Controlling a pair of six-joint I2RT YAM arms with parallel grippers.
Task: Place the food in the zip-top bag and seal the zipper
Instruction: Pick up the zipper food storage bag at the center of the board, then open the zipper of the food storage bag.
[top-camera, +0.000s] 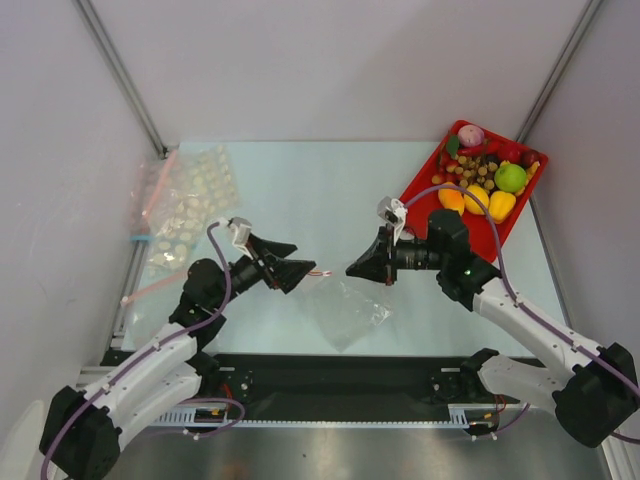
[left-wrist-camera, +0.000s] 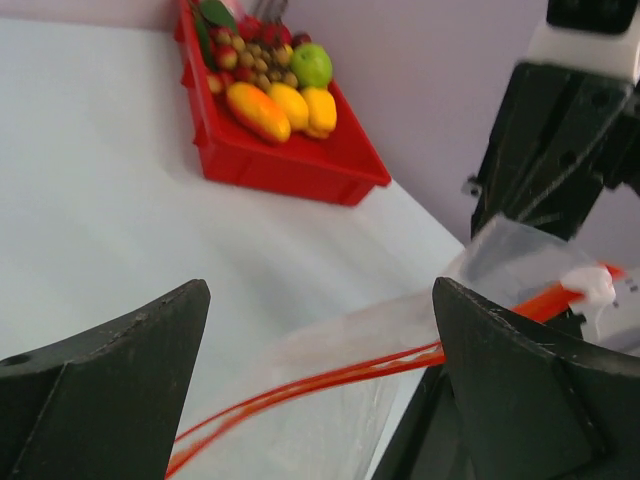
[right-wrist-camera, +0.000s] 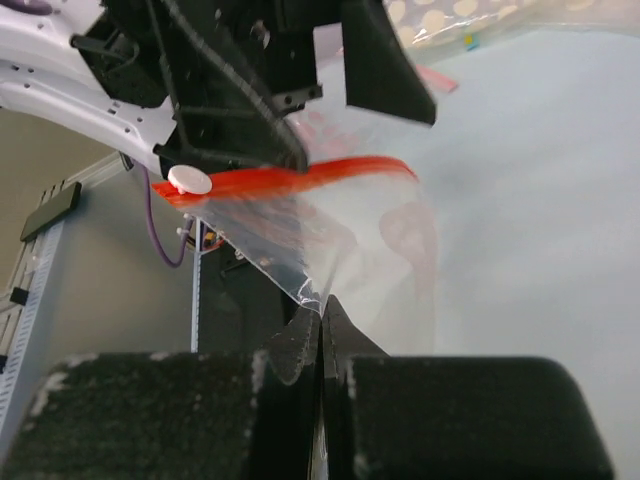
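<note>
The clear zip-top bag (top-camera: 345, 308) hangs between my two grippers near the table's front. Its red-orange zipper (left-wrist-camera: 330, 380) runs across the gap between the left fingers. My left gripper (top-camera: 303, 265) stands wide open around that strip, not touching it. My right gripper (top-camera: 352, 270) is shut on the bag's clear edge (right-wrist-camera: 322, 300), away from the zipper (right-wrist-camera: 300, 178). The food (top-camera: 480, 185), orange, yellow, green and brown pieces, lies in the red tray (top-camera: 425, 180) at the back right, also in the left wrist view (left-wrist-camera: 280, 100).
Clear bags printed with white dots (top-camera: 185, 205) lie at the back left, with pink and blue strips. The enclosure's walls and metal posts close in the table on the left, right and back. The arm bases sit along the near edge.
</note>
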